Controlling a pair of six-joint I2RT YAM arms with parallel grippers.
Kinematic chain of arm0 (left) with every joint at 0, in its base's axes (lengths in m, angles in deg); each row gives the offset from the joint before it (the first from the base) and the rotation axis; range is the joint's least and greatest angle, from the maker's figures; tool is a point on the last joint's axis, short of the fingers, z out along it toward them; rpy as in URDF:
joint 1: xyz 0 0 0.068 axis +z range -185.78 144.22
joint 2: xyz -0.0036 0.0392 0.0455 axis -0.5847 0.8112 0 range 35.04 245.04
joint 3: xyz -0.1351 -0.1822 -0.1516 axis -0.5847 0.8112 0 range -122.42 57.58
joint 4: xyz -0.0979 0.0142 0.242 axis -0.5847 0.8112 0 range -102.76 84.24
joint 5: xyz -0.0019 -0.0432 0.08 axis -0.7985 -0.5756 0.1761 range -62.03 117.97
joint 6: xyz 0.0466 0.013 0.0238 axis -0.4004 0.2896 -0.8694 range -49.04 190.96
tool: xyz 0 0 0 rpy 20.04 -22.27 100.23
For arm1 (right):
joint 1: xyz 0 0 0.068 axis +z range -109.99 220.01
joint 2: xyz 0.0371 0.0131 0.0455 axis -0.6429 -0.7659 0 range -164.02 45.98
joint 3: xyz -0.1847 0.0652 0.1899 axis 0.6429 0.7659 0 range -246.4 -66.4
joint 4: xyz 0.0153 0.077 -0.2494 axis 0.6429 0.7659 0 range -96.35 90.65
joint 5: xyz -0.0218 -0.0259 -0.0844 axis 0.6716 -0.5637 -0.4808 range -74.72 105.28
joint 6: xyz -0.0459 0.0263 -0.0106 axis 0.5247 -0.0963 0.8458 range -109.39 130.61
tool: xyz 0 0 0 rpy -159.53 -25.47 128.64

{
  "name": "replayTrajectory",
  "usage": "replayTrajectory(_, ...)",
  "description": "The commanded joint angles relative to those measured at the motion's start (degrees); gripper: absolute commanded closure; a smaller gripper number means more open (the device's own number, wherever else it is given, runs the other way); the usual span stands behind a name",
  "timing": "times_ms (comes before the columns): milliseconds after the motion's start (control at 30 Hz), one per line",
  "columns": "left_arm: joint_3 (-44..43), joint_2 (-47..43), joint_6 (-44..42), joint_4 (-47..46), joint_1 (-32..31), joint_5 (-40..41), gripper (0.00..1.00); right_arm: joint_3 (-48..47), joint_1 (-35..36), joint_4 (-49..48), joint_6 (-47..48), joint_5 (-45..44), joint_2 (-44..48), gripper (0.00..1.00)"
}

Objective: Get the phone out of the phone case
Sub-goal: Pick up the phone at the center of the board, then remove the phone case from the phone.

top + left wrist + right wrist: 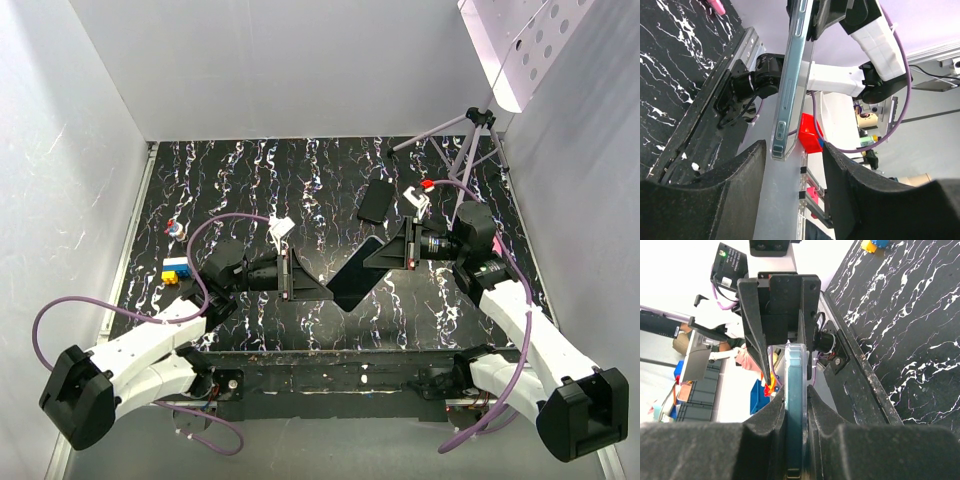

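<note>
A phone with a dark screen (pixel 358 272) is held in the air between the two arms, tilted. Its edge looks teal-grey and sits in a clear case (pixel 790 90); I see no red rim and no black shell on it. My right gripper (pixel 395 250) is shut on its upper right end, and the right wrist view shows both pads pressed on the cased phone (pixel 795 405). My left gripper (pixel 297 277) is open at the lower left end. In the left wrist view the phone's corner reaches into the gap between the fingers (pixel 747 170), touching neither.
A second dark phone-shaped slab (pixel 377 200) lies flat on the marbled black table (pixel 250 180) behind the held one. Small coloured blocks (pixel 177 270) sit at the left. A tripod (pixel 470 140) stands at the back right. White walls enclose three sides.
</note>
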Motion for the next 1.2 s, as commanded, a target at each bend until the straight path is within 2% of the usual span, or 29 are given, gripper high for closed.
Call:
replayTrajectory(0,0.34,-0.12,2.24,-4.76,0.48,-0.30,0.55,-1.30,-0.10,-4.81,-1.46,3.49,1.85,0.99)
replayTrajectory(400,-1.24,2.17,1.54,-5.82,0.57,-4.79,0.72,-1.12,-0.28,-5.52,-2.34,1.64,0.71,0.99)
replayTrajectory(533,-2.21,2.26,0.31,-5.90,0.57,-5.40,0.90,-1.12,-0.54,-5.69,-2.52,2.34,-1.04,0.99)
replayTrajectory(600,-2.82,2.17,-0.48,-6.77,0.57,-5.40,0.95,-1.03,-0.54,-5.69,-2.26,3.13,-1.84,0.99)
replayTrajectory(667,-3.18,2.43,-0.22,-10.10,0.57,-6.45,1.00,-1.03,-0.63,-5.52,-1.38,3.84,-2.89,0.99)
replayTrajectory(800,-3.62,2.70,2.31,-21.68,0.57,-10.14,1.00,-1.30,-0.63,-6.82,-0.67,5.85,-6.84,0.99)
replayTrajectory(900,-3.79,2.79,4.43,-31.01,0.48,-12.60,1.00,0.36,-0.36,-17.33,-7.94,7.53,-10.62,0.99)
replayTrajectory(1000,-3.71,3.49,6.45,-40.58,0.57,-13.40,1.00,2.30,0.42,-34.48,-18.83,8.85,-13.87,0.99)
replayTrajectory(1167,-3.88,6.99,9.96,-54.47,0.57,-9.81,1.00,3.36,3.93,-58.47,-34.92,7.01,-19.23,0.99)
